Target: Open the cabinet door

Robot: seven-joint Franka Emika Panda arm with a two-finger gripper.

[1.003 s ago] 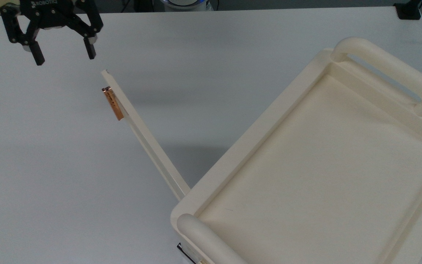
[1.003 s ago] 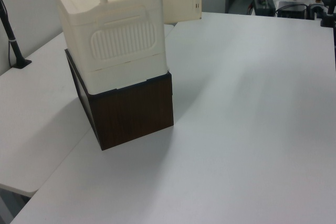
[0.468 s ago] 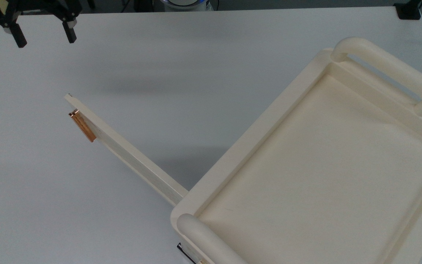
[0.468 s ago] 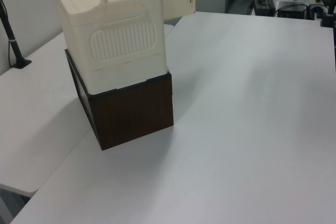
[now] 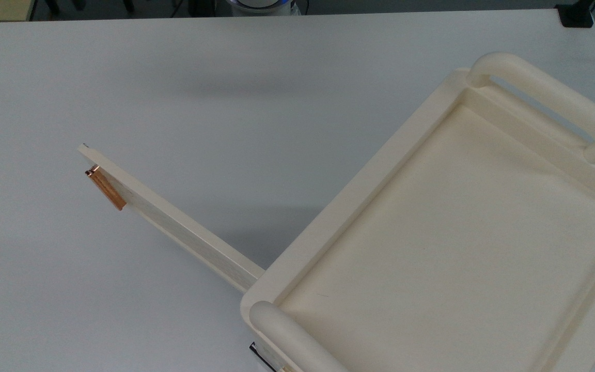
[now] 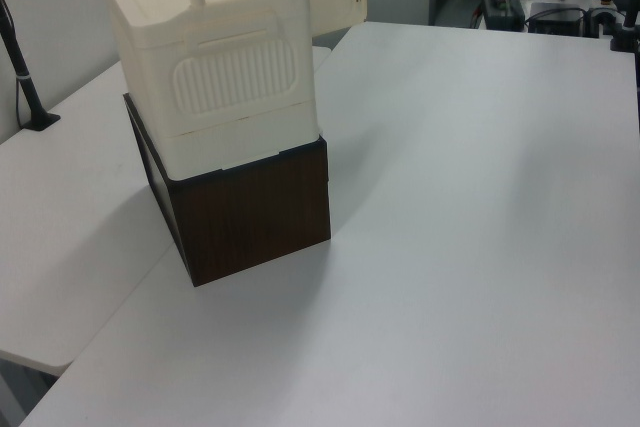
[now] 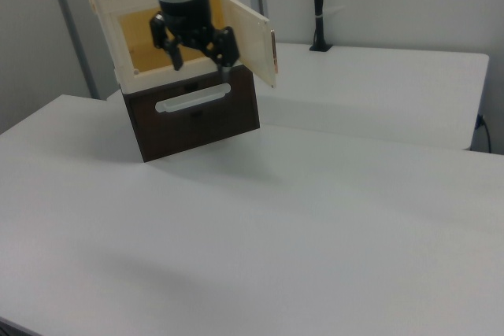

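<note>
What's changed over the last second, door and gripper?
The cabinet door swung further open, its free edge with the copper strip moving toward the top view's lower left. The gripper, open and empty, drew away and left the top view's frame. The cabinet stayed put.

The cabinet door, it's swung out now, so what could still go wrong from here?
The cabinet door stands wide open and nothing holds it, so it might swing back. In the right view the open gripper hangs in front of the cabinet opening, beside the door; a careless retreat could clip the panel. The cream cabinet merely sits on a dark box and might shift if bumped.
</note>
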